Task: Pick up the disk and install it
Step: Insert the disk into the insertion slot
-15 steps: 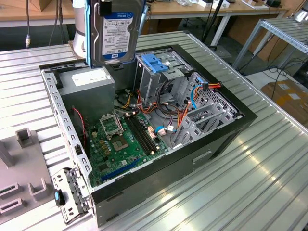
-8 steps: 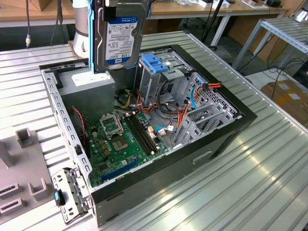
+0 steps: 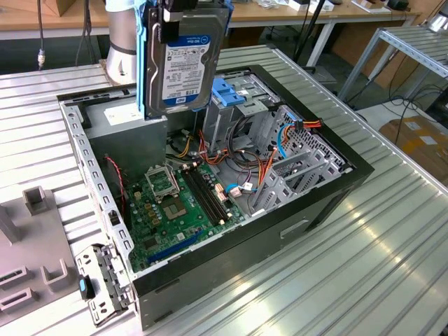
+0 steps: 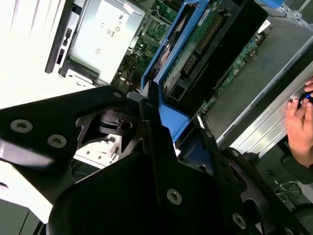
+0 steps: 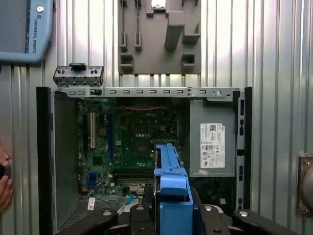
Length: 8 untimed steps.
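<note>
Above the open computer case (image 3: 238, 269), which is set on a ribbed metal table (image 3: 364, 266) with its motherboard (image 3: 175, 203) exposed, the disk (image 3: 187, 63) is held upright, clear of the drive cage (image 3: 231, 122). It is judged rigid, dense, fairly heavy and shock-sensitive, with smooth metal faces likely to slip. Hold is best taken on the blue carrier rail (image 3: 142, 70), whose end is clamped by the part-open gripper (image 5: 172, 200); nothing else is grasped.

The counter (image 3: 329, 266) is a ribbed silver metal surface. An open black computer case (image 3: 238, 255) lies on its middle. At the exterior view's left, a grey holder plate (image 3: 31, 262) lies near the case. The arm's base (image 3: 122, 52) stands at the far side.
</note>
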Each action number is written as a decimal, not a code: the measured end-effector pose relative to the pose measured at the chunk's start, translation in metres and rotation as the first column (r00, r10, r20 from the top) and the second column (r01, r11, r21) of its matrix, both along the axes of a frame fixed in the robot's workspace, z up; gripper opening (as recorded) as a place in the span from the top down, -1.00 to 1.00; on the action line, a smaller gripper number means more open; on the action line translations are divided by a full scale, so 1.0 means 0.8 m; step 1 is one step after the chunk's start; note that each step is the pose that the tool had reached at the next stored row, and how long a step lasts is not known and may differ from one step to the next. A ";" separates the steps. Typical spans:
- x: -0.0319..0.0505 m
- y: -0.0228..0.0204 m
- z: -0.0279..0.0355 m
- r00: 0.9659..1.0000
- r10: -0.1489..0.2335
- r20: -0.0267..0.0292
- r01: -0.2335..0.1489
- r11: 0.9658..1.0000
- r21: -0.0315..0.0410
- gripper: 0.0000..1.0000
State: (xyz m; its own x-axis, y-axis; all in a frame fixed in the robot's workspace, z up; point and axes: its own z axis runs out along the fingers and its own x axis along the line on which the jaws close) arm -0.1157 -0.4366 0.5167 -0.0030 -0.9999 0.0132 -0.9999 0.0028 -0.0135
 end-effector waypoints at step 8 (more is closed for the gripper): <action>0.008 -0.0310 -0.0019 1.000 0.000 0.000 0.000 1.000 -0.011 0.26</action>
State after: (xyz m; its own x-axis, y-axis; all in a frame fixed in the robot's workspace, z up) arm -0.1089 -0.4614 0.5152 -0.0029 -0.9997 0.0244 -0.9999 0.0025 -0.0132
